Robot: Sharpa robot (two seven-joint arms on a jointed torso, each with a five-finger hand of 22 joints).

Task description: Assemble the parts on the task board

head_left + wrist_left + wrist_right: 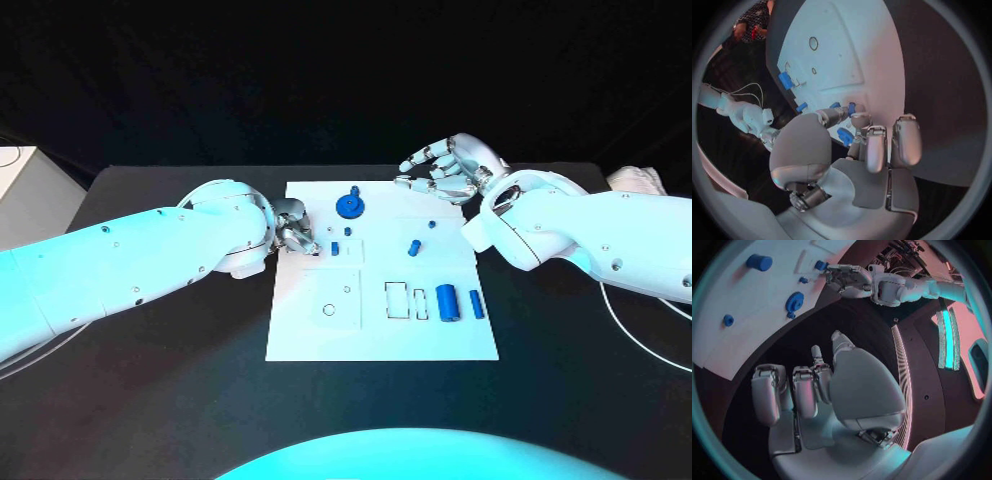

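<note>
This looks like a robotics lab or a show stand set up for a demonstration. A black surface stands before a dark backdrop, lit by coloured light. On it lies a white board with outlined slots and small blue parts, a test fixture and not a household thing. Thin white cables trail over the surface beside the robot's right arm. The right wrist view shows glowing light strips along a dark panel at the room's edge.
</note>
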